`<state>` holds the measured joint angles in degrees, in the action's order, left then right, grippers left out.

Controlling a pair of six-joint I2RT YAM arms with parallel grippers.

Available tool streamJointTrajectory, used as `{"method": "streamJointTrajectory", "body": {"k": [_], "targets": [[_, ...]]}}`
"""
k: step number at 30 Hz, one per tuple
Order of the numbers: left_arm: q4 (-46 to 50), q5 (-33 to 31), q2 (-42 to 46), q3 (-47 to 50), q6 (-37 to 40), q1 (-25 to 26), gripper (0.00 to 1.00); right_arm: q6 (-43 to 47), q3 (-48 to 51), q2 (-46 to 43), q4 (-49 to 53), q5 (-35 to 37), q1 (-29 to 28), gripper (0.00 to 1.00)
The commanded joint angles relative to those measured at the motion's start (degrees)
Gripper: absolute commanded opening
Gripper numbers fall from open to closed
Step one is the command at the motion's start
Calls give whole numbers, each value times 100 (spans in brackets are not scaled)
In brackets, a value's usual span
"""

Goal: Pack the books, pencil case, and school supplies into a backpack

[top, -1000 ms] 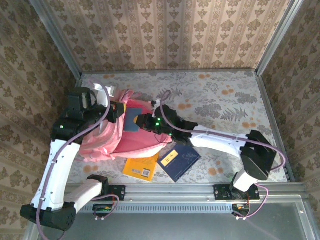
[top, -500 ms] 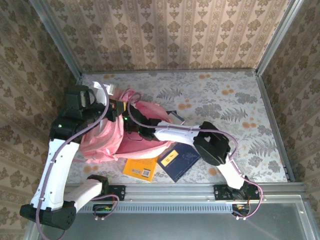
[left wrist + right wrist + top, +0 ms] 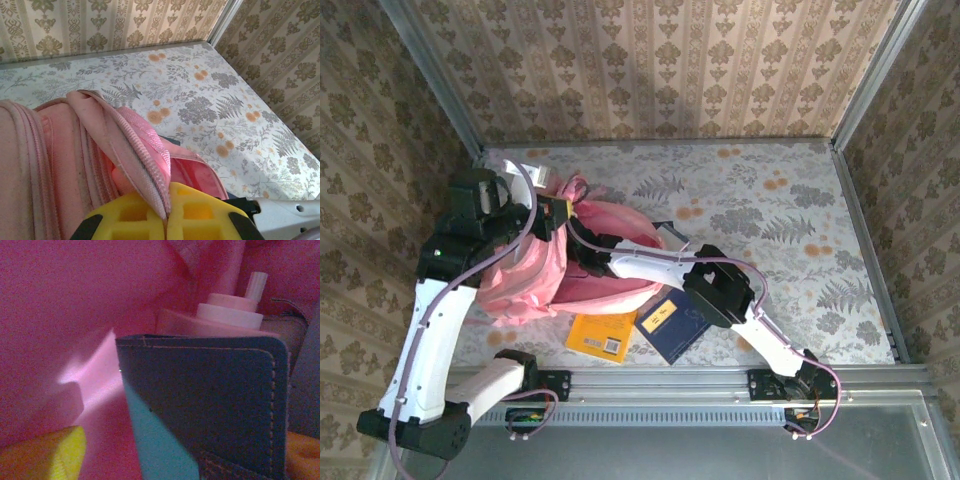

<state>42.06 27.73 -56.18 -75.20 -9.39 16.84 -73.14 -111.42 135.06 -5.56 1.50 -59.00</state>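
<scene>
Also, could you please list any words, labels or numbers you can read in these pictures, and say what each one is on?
No text is legible.
On the yellow book: a barcode panel, digits too small to read.
On the navy book: a yellow label with dark marks, too small to read.

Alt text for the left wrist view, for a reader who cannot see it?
The left gripper pinches the rim of the pink backpack, holding it up. The floral table lies behind, the white right arm at lower right.

Backpack [image 3: 525, 285] open, teal square [image 3: 210, 390] inside; yellow book [image 3: 602, 333] beside
</scene>
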Motion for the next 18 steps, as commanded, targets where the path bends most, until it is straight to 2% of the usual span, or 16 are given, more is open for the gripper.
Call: {"method": "streamJointTrajectory", "body": {"k": [1, 10, 15, 18], "targets": [[-517, -44, 134, -241, 103, 40, 0, 566, 234, -413, -399, -126, -63, 86], [-445, -559, 228, -92, 128, -36, 0, 1121, 1467, -1149, -2134, -904, 44, 88], [-392, -808, 290, -59, 130, -58, 0, 1114, 2109, -1587, -2250, -740, 124, 80], [-375, -887, 310, -30, 139, -66, 0, 1060, 2489, -1820, -2414, -758, 227, 79]]}}
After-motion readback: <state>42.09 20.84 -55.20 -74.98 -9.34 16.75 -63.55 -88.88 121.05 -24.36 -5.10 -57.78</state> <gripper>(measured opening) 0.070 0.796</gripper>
